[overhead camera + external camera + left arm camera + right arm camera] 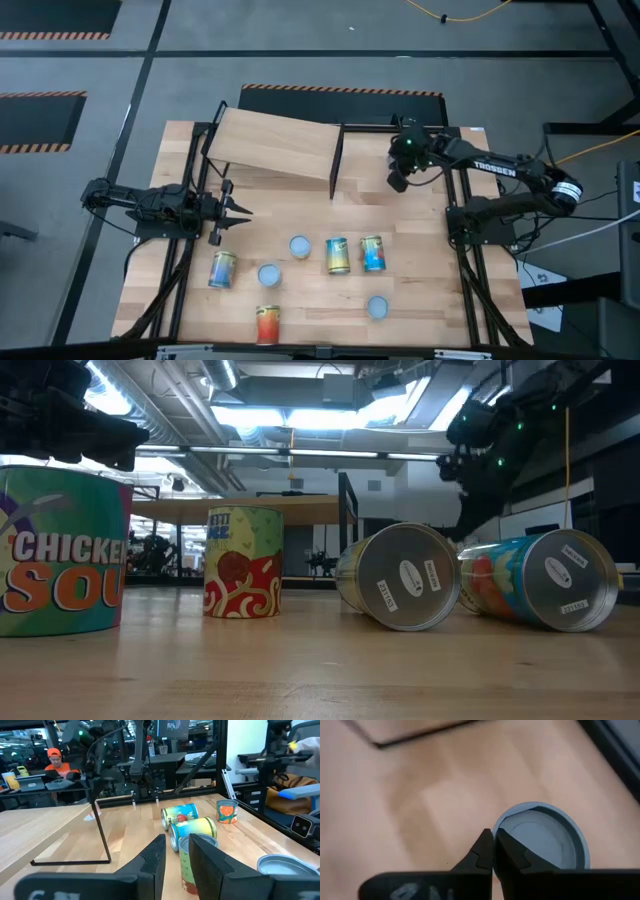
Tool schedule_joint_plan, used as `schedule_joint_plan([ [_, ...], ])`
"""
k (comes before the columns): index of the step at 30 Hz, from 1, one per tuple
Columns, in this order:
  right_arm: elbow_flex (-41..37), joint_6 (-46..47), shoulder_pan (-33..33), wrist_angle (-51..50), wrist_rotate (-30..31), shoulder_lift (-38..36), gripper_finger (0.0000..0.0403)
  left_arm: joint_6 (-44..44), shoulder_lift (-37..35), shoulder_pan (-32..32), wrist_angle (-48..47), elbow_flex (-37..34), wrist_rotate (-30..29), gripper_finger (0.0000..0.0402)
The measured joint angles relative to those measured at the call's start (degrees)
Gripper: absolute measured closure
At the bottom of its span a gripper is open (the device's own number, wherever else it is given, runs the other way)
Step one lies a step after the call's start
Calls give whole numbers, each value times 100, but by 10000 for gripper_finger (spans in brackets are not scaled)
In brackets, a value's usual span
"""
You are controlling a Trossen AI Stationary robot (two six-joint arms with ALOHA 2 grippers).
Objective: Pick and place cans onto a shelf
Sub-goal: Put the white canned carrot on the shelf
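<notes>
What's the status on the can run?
Right gripper shut, holding a can by the rim, right of the shelf. Left gripper open, idle at table's left. Seven cans loose out front. Path clear.

— What's around the bench?
— Grey floor with orange-black hazard stripes, and a yellow cable beyond the far edge.
— And the room?
— Ceiling lights, ducts, and a person in an orange cap at a desk.
</notes>
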Motion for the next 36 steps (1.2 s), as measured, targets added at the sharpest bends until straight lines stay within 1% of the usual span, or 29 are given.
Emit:
schedule_joint_plan([
  [3, 152, 0, 375, -180, -310, -90, 394, -13, 0, 1, 185, -1, -7, 324],
  [5, 260, 1, 655, -227, -414, -142, 394, -13, 0, 0, 326, -2, -9, 324],
  [10, 475, 158, 1409, -302, -492, -193, 393, -11, 1, 0, 904, -2, -24, 324],
  [15, 705, 181, 2126, -281, -717, -195, 393, -7, 6, 1, 1563, -1, -30, 324],
  [20, 806, 166, 2744, -82, -721, -197, 393, 2, 284, 0, 2090, 3, -31, 324],
  [23, 808, 150, 3018, 207, -720, -197, 393, 4, 658, 0, 2290, 88, -29, 324],
  [28, 808, -62, 3352, 549, -719, -197, 393, 4, 1586, 2, 2517, 494, -28, 324],
  [36, 813, -158, 3596, 836, -716, -197, 392, 17, 3517, 2, 2520, 1756, -151, 324],
])
